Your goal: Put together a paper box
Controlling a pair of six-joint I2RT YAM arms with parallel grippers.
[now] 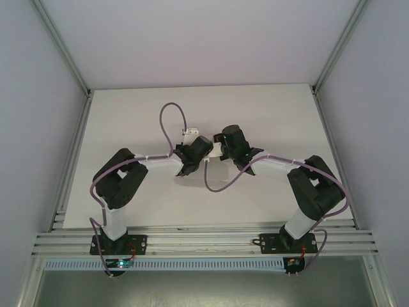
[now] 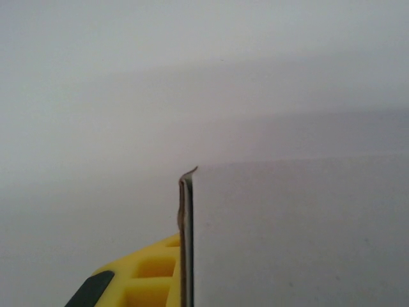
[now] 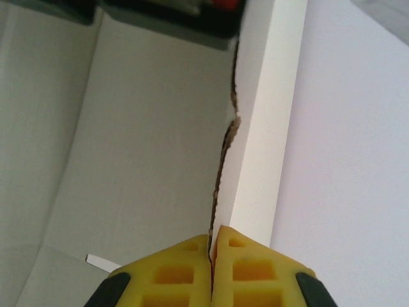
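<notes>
Assembly midway: paper box (image 1: 215, 151) held between both arms over the counter (image 1: 268, 121).
Left tool (image 2: 186, 281) seems clamped on a card edge (one pad (image 2: 153, 275) visible, the other hidden behind the panel); right tool (image 3: 211, 272) is pinched tight on a seam. Walls stand folded, yet that seam gapes, so closing and tucking likely remain.

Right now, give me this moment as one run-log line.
step: assemble paper box | right claw: shut on box edge | left claw: one pad against card edge, other hidden | where: middle of table
</notes>
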